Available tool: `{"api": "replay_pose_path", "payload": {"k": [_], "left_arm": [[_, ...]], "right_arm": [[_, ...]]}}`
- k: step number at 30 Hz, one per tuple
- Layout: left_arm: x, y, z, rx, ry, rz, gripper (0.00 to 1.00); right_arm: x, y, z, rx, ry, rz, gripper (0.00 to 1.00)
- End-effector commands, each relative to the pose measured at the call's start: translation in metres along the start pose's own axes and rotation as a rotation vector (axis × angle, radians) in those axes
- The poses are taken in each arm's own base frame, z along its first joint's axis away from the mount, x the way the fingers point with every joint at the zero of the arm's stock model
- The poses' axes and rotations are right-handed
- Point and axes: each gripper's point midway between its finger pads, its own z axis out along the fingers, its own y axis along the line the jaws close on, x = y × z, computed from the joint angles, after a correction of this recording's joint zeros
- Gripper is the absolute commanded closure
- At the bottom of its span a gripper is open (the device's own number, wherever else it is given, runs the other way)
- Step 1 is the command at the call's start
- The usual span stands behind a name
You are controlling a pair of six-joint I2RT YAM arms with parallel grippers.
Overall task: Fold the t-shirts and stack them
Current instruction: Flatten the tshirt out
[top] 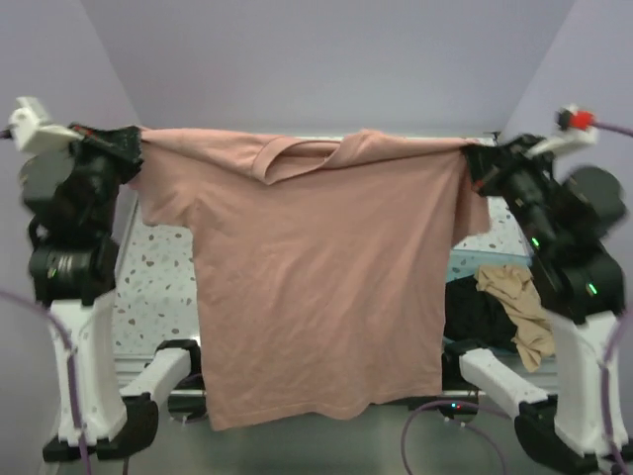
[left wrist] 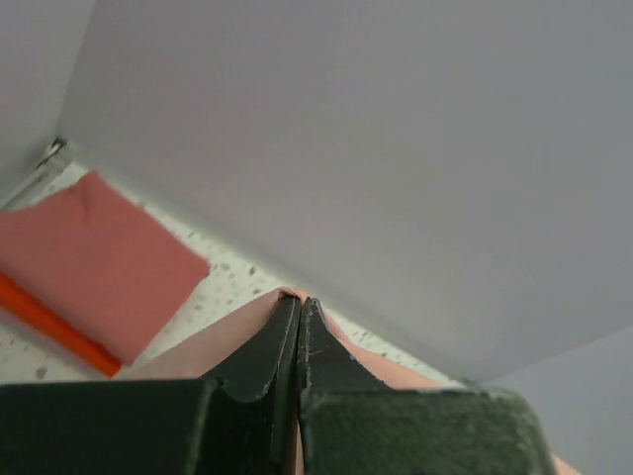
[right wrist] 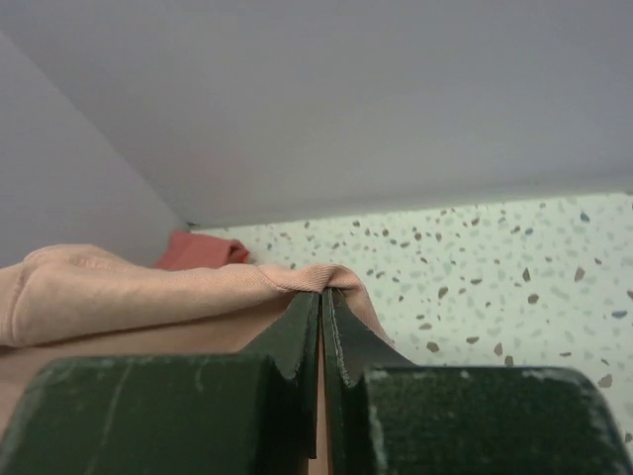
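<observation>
Pale walls stand behind a speckled desk [top: 158, 287]. Above it, the pink t-shirt [top: 316, 287] hangs spread wide in the air. The left hand [left wrist: 300, 302] pinches one top corner and the right hand [right wrist: 321, 295] pinches the other. A tan t-shirt [top: 519, 307] and a black t-shirt [top: 473, 315] lie heaped at the right. A folded coral red t-shirt [left wrist: 94, 257] sits on an orange t-shirt [left wrist: 59, 327].
</observation>
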Motion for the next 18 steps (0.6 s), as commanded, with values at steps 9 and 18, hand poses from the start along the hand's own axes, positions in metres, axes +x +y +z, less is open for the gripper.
{"api": "replay_pose_path", "payload": {"k": [9, 18], "left_arm": [[0.273, 0.211, 0.148, -0.587, 0.58, 0.045, 0.0], [0.267, 0.17, 0.122, -0.446, 0.521, 0.141, 0.0]], "right_arm": [[0.262, -0.103, 0.299, 0.112, 0.575, -0.063, 0.47], [0.306, -0.093, 0.259, 0.107, 0.702, -0.077, 0.01]]}}
